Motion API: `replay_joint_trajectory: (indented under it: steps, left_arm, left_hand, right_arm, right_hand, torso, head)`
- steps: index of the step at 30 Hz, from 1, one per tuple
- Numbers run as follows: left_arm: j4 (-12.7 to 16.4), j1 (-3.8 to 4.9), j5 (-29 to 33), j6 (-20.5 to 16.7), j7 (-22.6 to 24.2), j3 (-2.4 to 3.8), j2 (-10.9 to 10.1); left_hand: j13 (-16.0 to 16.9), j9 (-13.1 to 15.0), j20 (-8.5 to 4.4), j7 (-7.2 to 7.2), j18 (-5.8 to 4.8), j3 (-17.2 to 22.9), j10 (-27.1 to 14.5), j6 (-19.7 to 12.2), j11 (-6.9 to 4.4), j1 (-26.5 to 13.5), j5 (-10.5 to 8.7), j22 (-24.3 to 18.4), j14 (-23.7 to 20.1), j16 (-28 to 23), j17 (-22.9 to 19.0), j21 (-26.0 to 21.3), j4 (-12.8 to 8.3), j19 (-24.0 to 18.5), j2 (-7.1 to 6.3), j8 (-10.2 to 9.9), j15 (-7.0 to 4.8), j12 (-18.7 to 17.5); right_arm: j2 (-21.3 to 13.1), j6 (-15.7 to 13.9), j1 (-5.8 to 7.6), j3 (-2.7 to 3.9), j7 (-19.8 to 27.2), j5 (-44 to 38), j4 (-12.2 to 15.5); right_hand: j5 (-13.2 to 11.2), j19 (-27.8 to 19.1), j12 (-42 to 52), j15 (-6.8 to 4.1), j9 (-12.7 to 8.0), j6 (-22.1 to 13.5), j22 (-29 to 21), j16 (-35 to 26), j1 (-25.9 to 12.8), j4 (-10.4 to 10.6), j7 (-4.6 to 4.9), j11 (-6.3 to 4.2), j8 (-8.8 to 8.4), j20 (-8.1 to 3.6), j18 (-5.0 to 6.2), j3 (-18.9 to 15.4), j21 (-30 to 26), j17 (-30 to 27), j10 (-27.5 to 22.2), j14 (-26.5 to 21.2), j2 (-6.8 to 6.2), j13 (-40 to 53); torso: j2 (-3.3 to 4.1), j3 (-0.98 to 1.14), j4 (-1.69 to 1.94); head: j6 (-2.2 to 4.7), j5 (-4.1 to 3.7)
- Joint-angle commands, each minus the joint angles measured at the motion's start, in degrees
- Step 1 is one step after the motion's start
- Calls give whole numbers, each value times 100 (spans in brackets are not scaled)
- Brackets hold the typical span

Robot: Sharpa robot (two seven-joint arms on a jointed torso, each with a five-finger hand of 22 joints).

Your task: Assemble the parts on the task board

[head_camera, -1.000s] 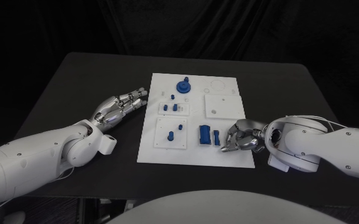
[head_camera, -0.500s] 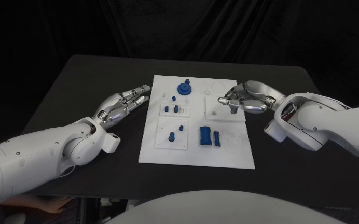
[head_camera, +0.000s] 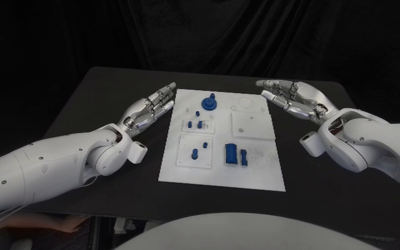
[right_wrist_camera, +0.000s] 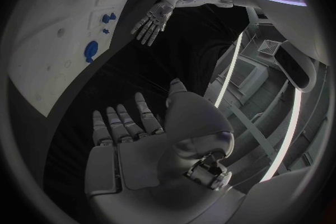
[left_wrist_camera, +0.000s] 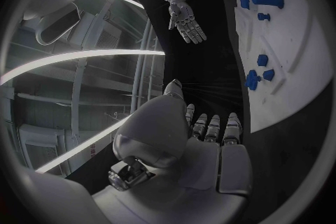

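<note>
Left hand (head_camera: 148, 111) fingers straight and side by side, nothing in them, palm empty; it is held well above the black table (head_camera: 92, 96) just beside the left edge of the white board (head_camera: 223, 175), not touching it as far as the head view shows. In the left wrist view the same hand (left_wrist_camera: 203, 140) has its fingers stretched out toward the board's edge (fingertips close to it, contact unclear).

Right hand (head_camera: 293, 102) also released, fingers extended and a little spread, holding nothing; it is held up off the board's far right corner, over the table. Right wrist view shows this hand (right_wrist_camera: 140, 140) flat and empty, with the other hand visible across the board.

The board lies in the middle of the table, between the two hands. Blue parts on it: a round piece with a small stub on top (head_camera: 208, 103) near the far edge; a small peg (head_camera: 196, 113) just in front of it; a pair of small pegs (head_camera: 194, 125) standing in the upper left inset; a peg piece (head_camera: 196, 154) with a smaller peg (head_camera: 203, 144) beside it in the lower left inset; a rectangular block (head_camera: 229, 154) and a thinner bar (head_camera: 243, 157) side by side nearer the middle front. The square inset plate (head_camera: 252, 124) on the right half carries no blue piece (just a small hole). Both white arms are raised well above the table, well apart from the blue parts.
</note>
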Motion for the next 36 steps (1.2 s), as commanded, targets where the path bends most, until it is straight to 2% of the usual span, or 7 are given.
replay_joint_trajectory:
  steps: [1,6,8,19,20,23,36]
  left_arm:
    - [6,-1,9,-11,-4,7,-2]
    - [57,-6,111,-265,-62,85,39]
    - [104,-11,203,-495,-116,156,76]
    - [475,-48,939,-2323,-538,720,367]
    - [512,-52,1011,-2503,-579,776,396]
    - [627,-63,1240,-3070,-710,951,486]
    - [804,-81,1590,-3942,-911,1220,625]
  left_hand:
    - [-21,-153,-231,208,-292,482,-39,-368,249,-2580,-715,-122,9,-21,-5,-56,-517,-13,-459,-177,-47,-38]
    - [-21,-153,-326,687,-364,677,-39,-506,249,-3557,-987,-122,9,-21,-5,-56,-712,-13,-630,-177,-47,-38]
    - [-21,-153,-748,687,-393,763,-39,-586,249,-3985,-1105,-122,9,-21,-5,-56,-798,-13,-705,-177,-47,-38]
    - [-21,-153,-748,687,-523,1064,-39,-812,249,-5498,-1521,-122,9,-21,-5,-56,-1098,-13,-971,-177,-47,-38]
    - [-21,-153,-748,687,-975,1086,-39,-1220,249,-5609,-1552,-122,9,-21,-5,-56,-1121,-13,-990,-177,-47,-38]
    - [-21,-153,-748,687,-975,1152,-39,-1220,249,-5947,-1645,-122,9,-21,-5,-56,-1187,-13,-1050,-177,-47,-38]
    - [-21,-153,-748,687,-975,1579,-39,-1220,249,-6882,-2268,-122,9,-21,-5,-56,-1665,-13,-1453,-177,-47,-38]
  right_arm:
    - [13,-19,0,17,-28,-3,9]
    - [158,-162,-75,119,31,250,-73]
    - [290,-292,-143,212,85,481,-147]
    - [1329,-1315,-681,944,508,2300,-731]
    - [1421,-1405,-728,1009,545,2460,-783]
    - [1693,-1672,-869,1200,656,2935,-936]
    - [2024,-1998,-1040,1433,790,3514,-1122]
  right_hand:
    - [-455,-207,-512,-452,-428,-748,-291,-305,-2207,-539,-238,-439,-253,-552,-255,395,-60,-125,-267,-623,-384,-455]
    - [-1217,-207,-1371,-1220,-1145,-1487,-778,-819,-4348,-1442,-238,-1192,-677,-1475,-255,1059,-60,-125,-267,-623,-1072,-1217]
    - [-1217,-207,-1371,-1220,-1145,-1998,-778,-819,-4861,-1442,-238,-1192,-677,-1475,-255,1059,-60,-125,-267,-623,-1072,-1217]
    - [-1217,-207,-1371,-1220,-1145,-1998,-778,-819,-5809,-1442,-238,-1192,-677,-1475,-255,1059,-60,-125,-267,-623,-1072,-1217]
    - [-1217,-207,-1371,-1220,-1145,-1998,-778,-819,-5809,-1442,-238,-1192,-677,-1475,-255,1059,-60,-125,-267,-623,-1072,-1217]
    - [-1217,-207,-1371,-1220,-1145,-1998,-778,-819,-5809,-1442,-238,-1192,-677,-1475,-255,1059,-60,-125,-267,-623,-1072,-1217]
    - [-1217,-207,-1371,-1220,-1145,-1998,-778,-819,-5809,-1442,-238,-1192,-677,-1475,-255,1059,-60,-125,-267,-623,-1072,-1217]
  torso:
    - [5,-1,3]
    - [-17,25,-35]
    - [-37,49,-69]
    - [-186,233,-331]
    - [-197,247,-351]
    - [-229,287,-408]
    - [-259,323,-459]
  head:
    - [12,-9]
    - [138,-10]
    - [254,-11]
    - [1132,-19]
    - [1199,-19]
    - [1390,-21]
    - [1563,-23]
